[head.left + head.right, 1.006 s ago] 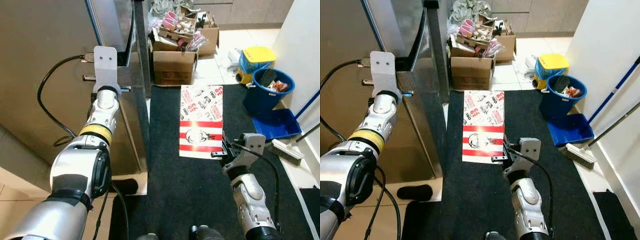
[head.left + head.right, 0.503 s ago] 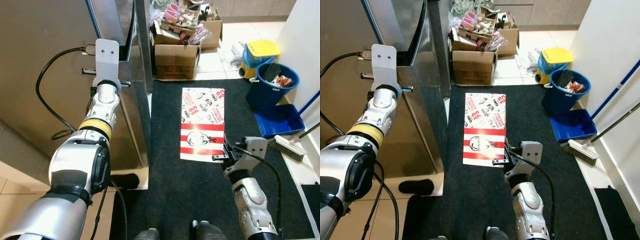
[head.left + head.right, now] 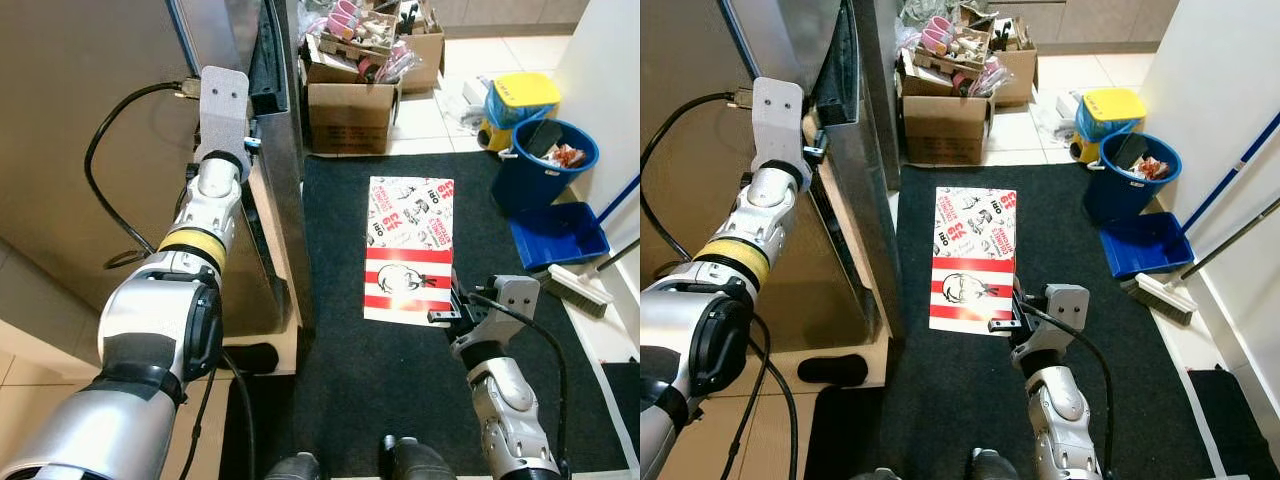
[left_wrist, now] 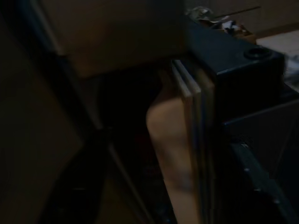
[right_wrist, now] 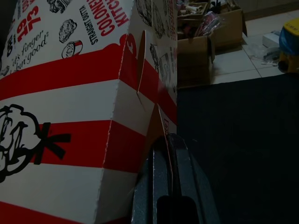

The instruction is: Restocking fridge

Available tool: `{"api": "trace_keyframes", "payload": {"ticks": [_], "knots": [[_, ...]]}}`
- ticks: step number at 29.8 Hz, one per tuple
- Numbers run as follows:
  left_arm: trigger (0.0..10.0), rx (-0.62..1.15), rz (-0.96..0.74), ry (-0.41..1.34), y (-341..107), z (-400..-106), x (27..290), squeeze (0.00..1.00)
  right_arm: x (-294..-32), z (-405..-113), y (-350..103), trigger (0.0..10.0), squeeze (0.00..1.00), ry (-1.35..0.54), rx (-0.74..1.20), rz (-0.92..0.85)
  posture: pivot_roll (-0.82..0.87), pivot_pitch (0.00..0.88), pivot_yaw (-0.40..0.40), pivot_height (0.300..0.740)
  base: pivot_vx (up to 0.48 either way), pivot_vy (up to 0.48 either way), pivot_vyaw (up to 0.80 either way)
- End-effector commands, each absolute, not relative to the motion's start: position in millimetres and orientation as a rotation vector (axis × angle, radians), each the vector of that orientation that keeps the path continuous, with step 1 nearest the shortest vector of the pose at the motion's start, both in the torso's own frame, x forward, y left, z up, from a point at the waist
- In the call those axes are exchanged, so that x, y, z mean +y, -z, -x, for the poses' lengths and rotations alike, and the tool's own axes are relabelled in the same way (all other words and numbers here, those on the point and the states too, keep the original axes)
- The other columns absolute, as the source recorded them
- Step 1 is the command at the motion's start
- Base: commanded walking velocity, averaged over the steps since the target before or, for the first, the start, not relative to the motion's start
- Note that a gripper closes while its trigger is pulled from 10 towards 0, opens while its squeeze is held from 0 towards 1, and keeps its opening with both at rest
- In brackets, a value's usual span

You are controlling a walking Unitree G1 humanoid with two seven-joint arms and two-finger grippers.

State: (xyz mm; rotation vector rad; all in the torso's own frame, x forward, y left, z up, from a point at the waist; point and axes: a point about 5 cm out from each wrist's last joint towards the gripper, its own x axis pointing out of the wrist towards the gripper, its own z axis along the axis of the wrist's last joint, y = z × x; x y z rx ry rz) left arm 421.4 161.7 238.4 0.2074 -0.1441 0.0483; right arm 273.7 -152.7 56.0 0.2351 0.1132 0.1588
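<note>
The steel fridge door (image 3: 287, 210) stands ajar, with a dark gap (image 3: 268, 60) along its edge. My left gripper (image 3: 245, 141) is raised at that edge, mostly hidden behind its wrist mount. The left wrist view is dark and shows the door edge (image 4: 196, 140) close up. My right gripper (image 3: 446, 312) is low in front of me, shut on the near corner of a red-and-white printed carton (image 3: 408, 250). It holds the carton upright above the black mat (image 3: 390, 400). The right wrist view has the fingers (image 5: 161, 186) pinching the carton's flap (image 5: 84, 93).
Cardboard boxes (image 3: 350, 110) full of odds and ends stand beyond the mat. At the right are a blue bucket (image 3: 545, 170), a yellow-lidded tub (image 3: 525, 100), a blue dustpan (image 3: 560, 235), a brush (image 3: 580, 290) and a white wall. A black slipper (image 3: 250, 357) lies by the fridge base.
The fridge door has swung open towards me, and my left gripper has moved with its edge. The right gripper still holds the carton in much the same place.
</note>
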Motion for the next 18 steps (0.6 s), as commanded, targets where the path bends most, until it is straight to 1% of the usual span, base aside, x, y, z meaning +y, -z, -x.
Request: {"api": "trace_keyframes", "payload": {"ticks": [1, 2, 5, 6, 7, 8, 9, 10, 11, 12, 14, 16, 17, 18], "knots": [[10.0, -0.137, -0.182, 0.012, -239.1, -422.6, 146.1, 1.00, -153.1, -272.1, -56.7, 10.0, 0.00, -0.155, 0.115, -0.236, -0.13, 0.183, 0.023, 0.740, 0.000, 0.000, 0.00], [10.0, -0.153, -0.156, 0.074, -242.0, -422.7, 127.7, 1.00, -152.8, -272.2, -56.6, 10.0, 0.00, -0.157, 0.116, -0.236, -0.13, 0.180, 0.023, 0.740, 0.000, 0.000, 0.00], [10.0, -0.153, -0.156, 0.074, -242.0, -422.7, 127.7, 1.00, -152.8, -272.2, -56.6, 10.0, 0.00, -0.157, 0.116, -0.236, -0.13, 0.180, 0.023, 0.740, 0.000, 0.000, 0.00], [10.0, -0.171, -0.123, 0.155, -245.8, -421.6, 103.0, 1.00, -152.5, -272.4, -56.8, 10.0, 0.00, -0.159, 0.116, -0.235, -0.13, 0.177, 0.022, 0.740, 0.000, 0.000, 0.00], [10.0, -0.171, -0.123, 0.155, -245.8, -421.6, 103.0, 1.00, -152.5, -272.4, -56.8, 10.0, 0.00, -0.159, 0.116, -0.235, -0.13, 0.177, 0.022, 0.740, 0.000, 0.000, 0.00], [10.0, -0.196, -0.089, 0.284, -251.5, -416.8, 65.1, 1.00, -152.9, -272.8, -57.8, 10.0, 0.00, -0.159, 0.113, -0.235, -0.14, 0.172, 0.028, 0.740, 0.000, 0.000, 0.00], [10.0, -0.196, -0.089, 0.284, -251.5, -416.8, 65.1, 1.00, -152.9, -272.8, -57.8, 10.0, 0.00, -0.159, 0.113, -0.235, -0.14, 0.172, 0.028, 0.740, 0.000, 0.000, 0.00], [10.0, -0.216, -0.065, 0.401, -256.7, -409.6, 32.7, 1.00, -153.4, -273.0, -58.4, 10.0, 0.00, -0.158, 0.110, -0.234, -0.15, 0.169, 0.029, 0.740, 0.000, 0.000, 0.00], [10.0, -0.229, -0.043, 0.504, -261.0, -401.6, 6.0, 1.00, -153.9, -273.3, -58.7, 10.0, 0.00, -0.157, 0.110, -0.232, -0.15, 0.165, 0.030, 0.740, 0.000, 0.000, 0.00], [10.0, -0.229, -0.043, 0.504, -261.0, -401.6, 6.0, 1.00, -153.9, -273.3, -58.7, 10.0, 0.00, -0.157, 0.110, -0.232, -0.15, 0.165, 0.030, 0.740, 0.000, 0.000, 0.00], [10.0, -0.249, 0.008, 0.707, -268.1, -383.7, -36.1, 1.00, -153.4, -274.2, -59.0, 10.0, 0.00, -0.160, 0.109, -0.232, -0.14, 0.161, 0.028, 0.740, 0.000, 0.000, 0.00], [10.0, -0.249, 0.008, 0.707, -268.1, -383.7, -36.1, 1.00, -153.4, -274.2, -59.0, 10.0, 0.00, -0.160, 0.109, -0.232, -0.14, 0.161, 0.028, 0.740, 0.000, 0.000, 0.00], [10.0, -0.253, 0.032, 0.773, -270.3, -377.4, -48.1, 1.00, -152.9, -274.6, -59.1, 10.0, 0.00, -0.162, 0.109, -0.232, -0.14, 0.161, 0.028, 0.740, 0.000, 0.000, 0.00], [10.0, -0.253, 0.032, 0.773, -270.3, -377.4, -48.1, 1.00, -152.9, -274.6, -59.1, 10.0, 0.00, -0.162, 0.109, -0.232, -0.14, 0.161, 0.028, 0.740, 0.000, 0.000, 0.00]]}}
